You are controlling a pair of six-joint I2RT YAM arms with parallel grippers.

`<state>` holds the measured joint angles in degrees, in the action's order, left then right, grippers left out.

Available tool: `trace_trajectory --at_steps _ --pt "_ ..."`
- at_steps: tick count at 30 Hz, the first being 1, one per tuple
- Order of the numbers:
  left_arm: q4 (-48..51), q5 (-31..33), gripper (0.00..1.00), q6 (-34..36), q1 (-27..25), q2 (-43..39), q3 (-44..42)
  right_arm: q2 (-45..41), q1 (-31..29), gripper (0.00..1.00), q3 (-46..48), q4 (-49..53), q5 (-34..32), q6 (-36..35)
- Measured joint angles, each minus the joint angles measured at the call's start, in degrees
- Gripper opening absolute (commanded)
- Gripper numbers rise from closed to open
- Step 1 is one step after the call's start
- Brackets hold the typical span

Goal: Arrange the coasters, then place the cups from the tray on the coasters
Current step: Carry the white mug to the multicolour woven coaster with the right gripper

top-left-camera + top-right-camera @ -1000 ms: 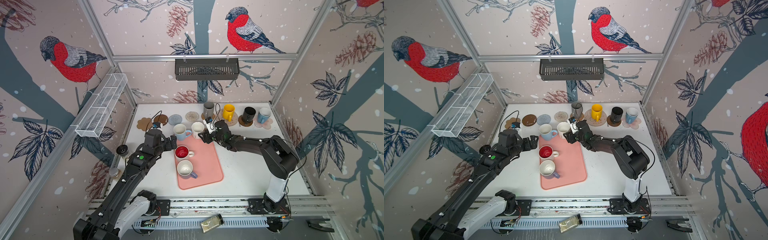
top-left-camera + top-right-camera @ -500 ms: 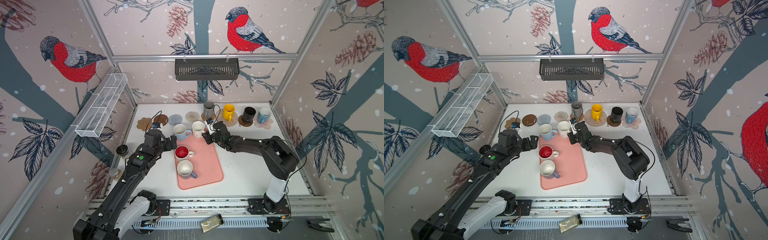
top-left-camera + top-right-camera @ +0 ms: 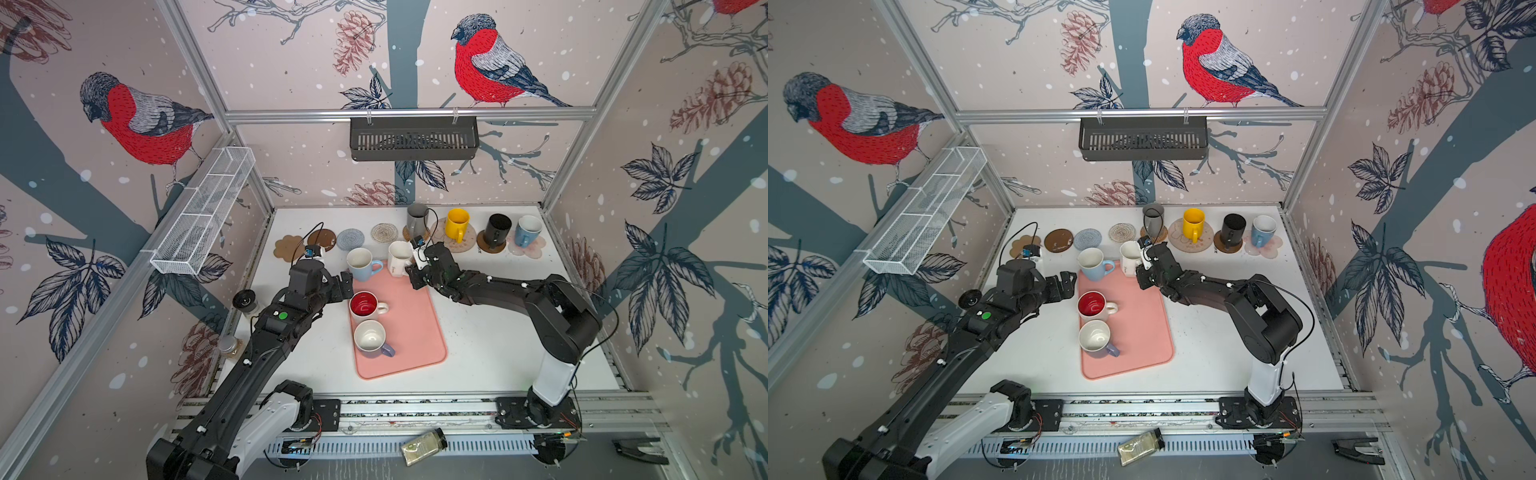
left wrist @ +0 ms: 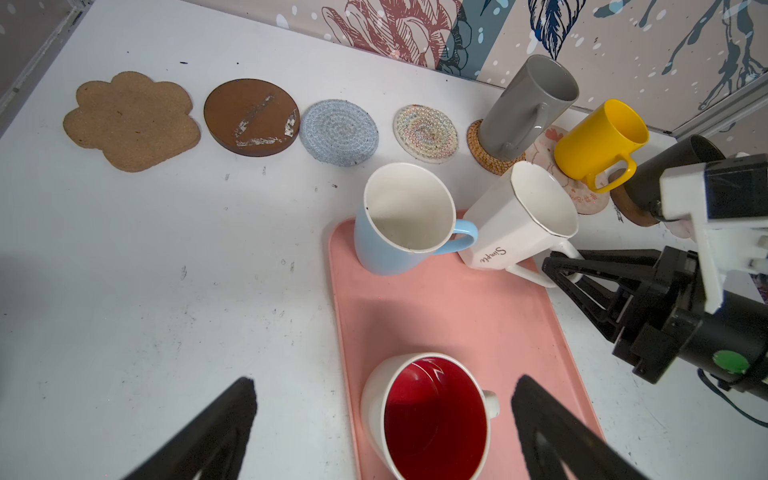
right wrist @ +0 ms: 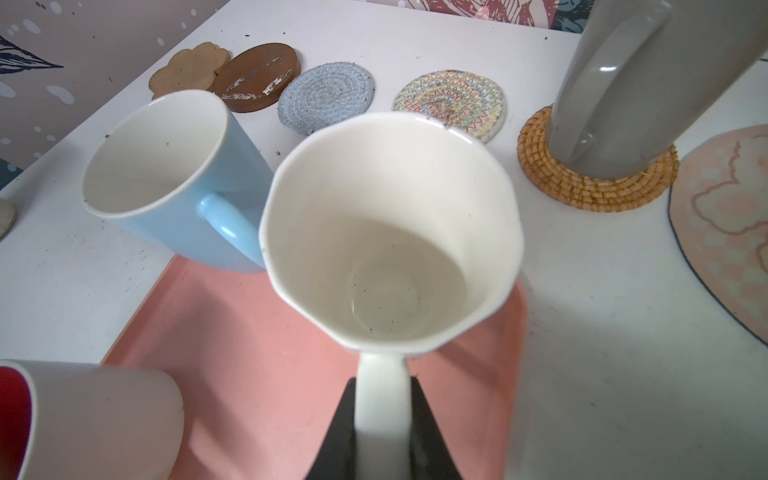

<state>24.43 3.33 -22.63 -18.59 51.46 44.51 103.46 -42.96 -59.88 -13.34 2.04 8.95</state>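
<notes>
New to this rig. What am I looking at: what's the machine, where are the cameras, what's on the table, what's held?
Two black robot arms stand at the table's near edge, each ending in a two-finger gripper. Two pictures look down from overhead, nearly identical; two come from cameras on the wrists. On the white table lies a pink tray with four mugs: light blue, white, red-inside, lavender. Along the back runs a row of coasters: four carry grey, yellow, black and blue mugs, four are bare. The right gripper is shut on the white mug's handle. The left gripper is open, empty, near the red-inside mug.
</notes>
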Motion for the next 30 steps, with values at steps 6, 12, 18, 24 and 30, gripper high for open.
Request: trace_trajectory --at_steps 6,12,18,24,30 --pt "-0.1 0.7 0.97 0.0 0.0 -0.3 0.3 -2.8 -0.2 0.04 -1.3 4.4 0.0 -0.9" --pt "0.0 1.3 0.97 0.0 0.0 -0.4 2.9 -4.2 -0.6 0.04 -4.5 5.3 -0.4 -3.0" --pt "0.4 1.5 0.97 0.0 0.0 1.5 6.4 0.3 -0.4 0.04 -12.9 7.3 -2.4 -5.0" --pt "1.0 2.3 0.97 0.2 0.0 3.7 10.1 8.9 1.3 0.04 -23.3 9.1 -3.1 -5.9" --pt "1.2 3.4 0.96 0.2 0.0 6.1 11.7 17.7 3.4 0.04 -33.7 11.3 -4.3 -6.0"
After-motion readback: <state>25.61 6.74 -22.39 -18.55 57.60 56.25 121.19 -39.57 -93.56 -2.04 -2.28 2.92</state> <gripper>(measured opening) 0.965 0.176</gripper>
